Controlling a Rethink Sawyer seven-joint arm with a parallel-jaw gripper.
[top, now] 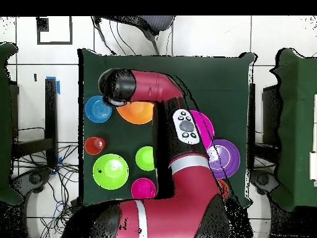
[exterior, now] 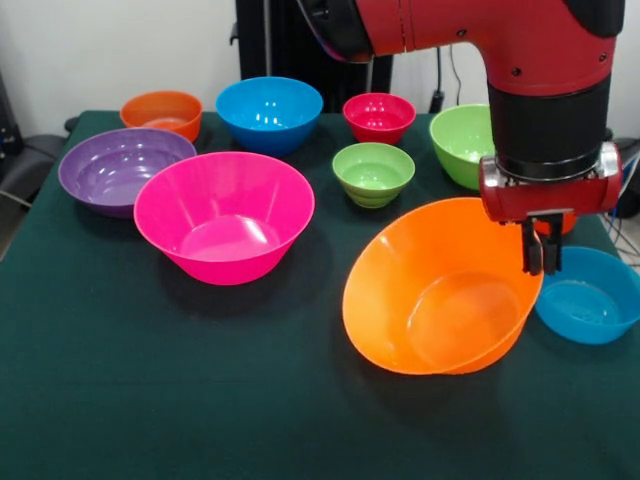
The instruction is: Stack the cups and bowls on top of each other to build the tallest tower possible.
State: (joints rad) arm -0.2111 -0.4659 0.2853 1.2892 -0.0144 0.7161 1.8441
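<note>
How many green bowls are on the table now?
2: a small green bowl mid-table, and a larger green bowl behind the arm, partly hidden. Others may be hidden.

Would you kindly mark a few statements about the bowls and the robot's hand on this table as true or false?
1. The large orange bowl is tilted, one side lifted off the table. True.
2. The hand grips that bowl's rim. True.
3. The large pink bowl lies rim downward. False: it stands upright, opening up.
4. A tower of several pieces already stands. False: every bowl sits singly on the green cloth.
5. The small blue bowl sits right beside the orange one. True.
6. The purple bowl is inside the pink one. False: it stands beside it.
</note>
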